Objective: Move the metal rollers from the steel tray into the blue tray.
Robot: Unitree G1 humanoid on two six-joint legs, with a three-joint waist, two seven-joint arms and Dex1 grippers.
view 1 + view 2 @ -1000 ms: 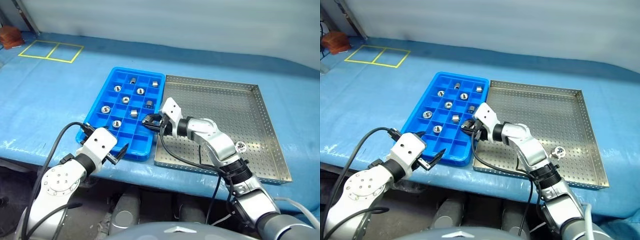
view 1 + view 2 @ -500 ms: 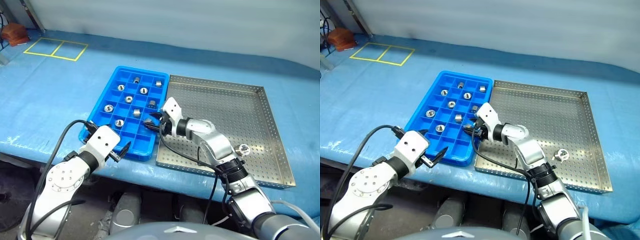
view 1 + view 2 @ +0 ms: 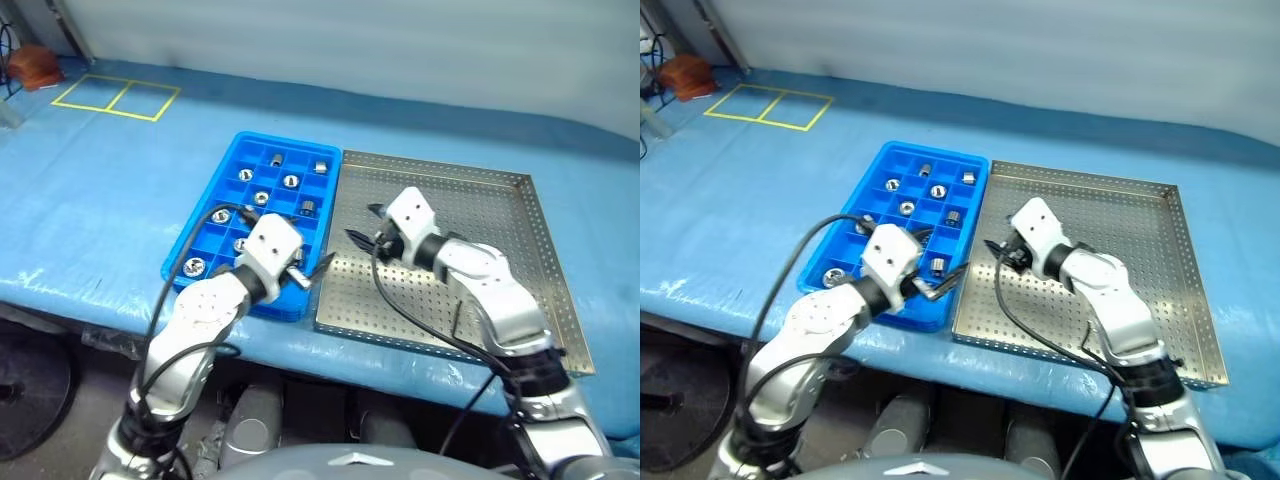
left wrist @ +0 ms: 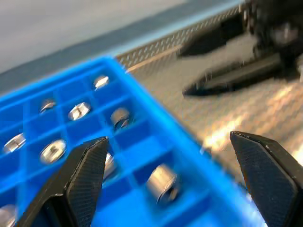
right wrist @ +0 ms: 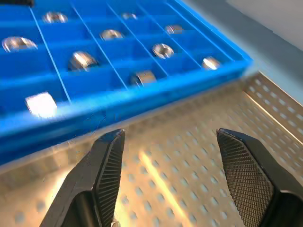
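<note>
No readable text or labels anywhere.

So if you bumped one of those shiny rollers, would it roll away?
Probably, if it lay on its side: the metal rollers look round and smooth. Inside the blue tray the little walls would likely stop it. They look like solid metal, so likely heavy for their size.

From my seat, the steel tray [image 3: 500, 215] has wide bare floor on its far and right side, easy to reach; only its low rim stands in the way. The blue tray [image 3: 222, 188] touches its left rim, its cell walls cramping fingers around the metal rollers [image 3: 309, 207].
</note>
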